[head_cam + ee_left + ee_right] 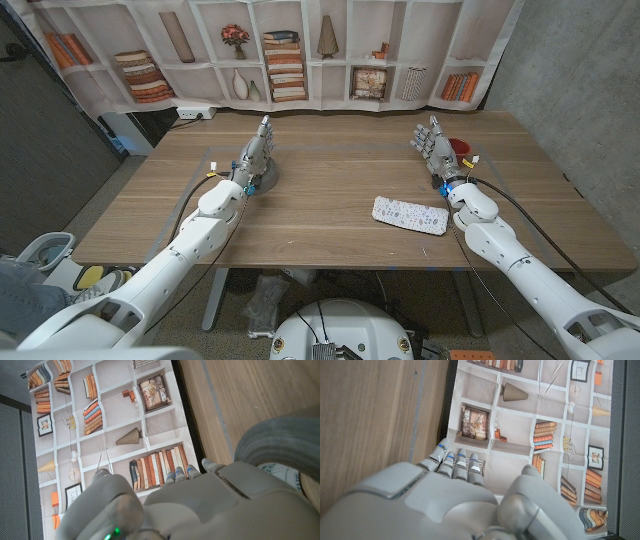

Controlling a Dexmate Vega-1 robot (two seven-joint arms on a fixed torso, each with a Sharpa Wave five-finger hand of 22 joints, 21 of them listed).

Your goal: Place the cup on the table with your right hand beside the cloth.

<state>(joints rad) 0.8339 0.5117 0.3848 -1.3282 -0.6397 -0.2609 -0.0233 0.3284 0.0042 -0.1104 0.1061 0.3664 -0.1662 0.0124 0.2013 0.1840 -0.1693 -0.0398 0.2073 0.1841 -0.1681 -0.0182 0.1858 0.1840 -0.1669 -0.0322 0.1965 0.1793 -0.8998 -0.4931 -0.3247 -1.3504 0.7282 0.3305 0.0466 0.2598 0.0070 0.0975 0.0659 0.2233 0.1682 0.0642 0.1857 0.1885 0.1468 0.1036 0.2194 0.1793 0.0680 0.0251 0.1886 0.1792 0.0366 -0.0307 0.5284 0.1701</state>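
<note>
A red cup (461,147) stands on the wooden table (330,180) at the far right. My right hand (434,146) is raised just to its left with its fingers apart and nothing in it. In the right wrist view the right hand (445,505) shows its palm, with the fingers (456,463) stretched towards the table's far edge. A white patterned cloth (409,214) lies folded nearer the front edge, left of my right forearm. My left hand (257,152) is up at the left middle of the table, fingers extended and holding nothing.
A grey round object (270,180) sits on the table right beside my left hand, seen large as the grey round object (280,440) past my left hand (200,505). A bookshelf-print backdrop (290,50) hangs behind the table. Bare wood spans the middle.
</note>
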